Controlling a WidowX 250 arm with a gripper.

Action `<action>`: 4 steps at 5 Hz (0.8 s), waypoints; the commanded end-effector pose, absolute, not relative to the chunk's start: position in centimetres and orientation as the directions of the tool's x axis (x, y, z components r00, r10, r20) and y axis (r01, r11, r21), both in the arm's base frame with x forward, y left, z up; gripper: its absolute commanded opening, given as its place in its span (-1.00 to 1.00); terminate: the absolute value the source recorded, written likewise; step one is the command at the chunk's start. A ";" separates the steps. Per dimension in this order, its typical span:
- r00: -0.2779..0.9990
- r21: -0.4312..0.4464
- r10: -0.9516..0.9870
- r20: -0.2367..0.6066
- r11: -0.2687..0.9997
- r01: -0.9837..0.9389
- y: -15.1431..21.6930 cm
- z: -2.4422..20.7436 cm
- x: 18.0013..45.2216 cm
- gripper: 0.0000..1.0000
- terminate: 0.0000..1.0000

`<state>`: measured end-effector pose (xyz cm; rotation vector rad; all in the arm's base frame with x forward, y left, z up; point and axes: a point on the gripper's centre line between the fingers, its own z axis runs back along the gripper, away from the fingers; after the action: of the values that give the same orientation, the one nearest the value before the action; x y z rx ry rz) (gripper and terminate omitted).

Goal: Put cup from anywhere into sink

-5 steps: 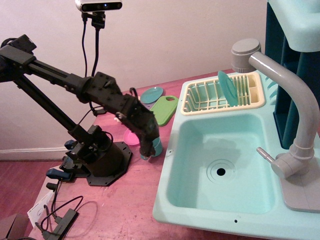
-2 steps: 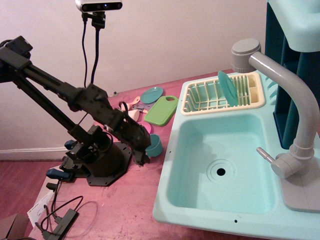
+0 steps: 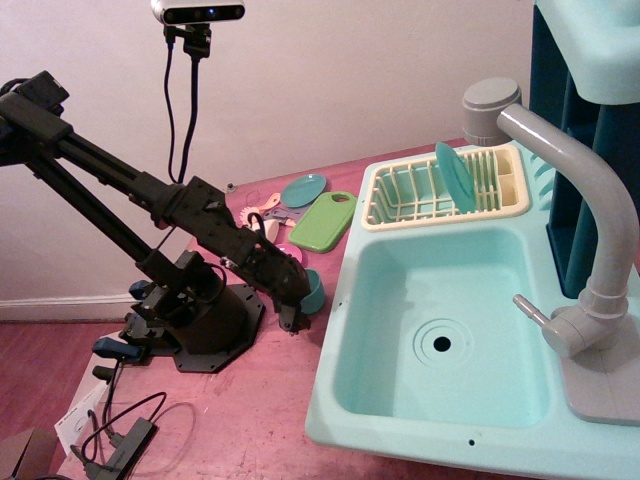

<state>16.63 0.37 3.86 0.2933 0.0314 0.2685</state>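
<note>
The small teal-blue cup stands upright on the reddish table, just left of the sink's left rim. The sink is a large pale mint-green basin with a dark round drain hole and a grey faucet. My black gripper is low over the table at the cup's left side and hides part of it. The jaws look open, with one fingertip down near the table. I cannot tell whether the other finger touches the cup. The cup sits outside the basin.
A cream-yellow dish rack holding a teal plate stands behind the sink. A green cutting board, a flat teal plate, a pink plate and small utensils lie behind the cup. The arm's black base sits at left.
The gripper was over the cup, drew back to the left and dropped lower, leaving the cup standing. It has now shifted right again, up against the cup's left side.
</note>
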 end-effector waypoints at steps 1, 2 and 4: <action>0.952 0.282 0.304 0.029 0.911 -0.299 1.1 3.4 16.0 1.00 -1.00; 0.953 0.290 0.303 0.007 0.911 -0.292 1.3 3.4 15.7 1.00 -1.00; 0.971 0.312 0.237 -0.035 0.926 -0.215 1.9 4.4 18.0 -1.00 -1.00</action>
<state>18.29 1.63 4.12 0.3177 0.1022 0.2020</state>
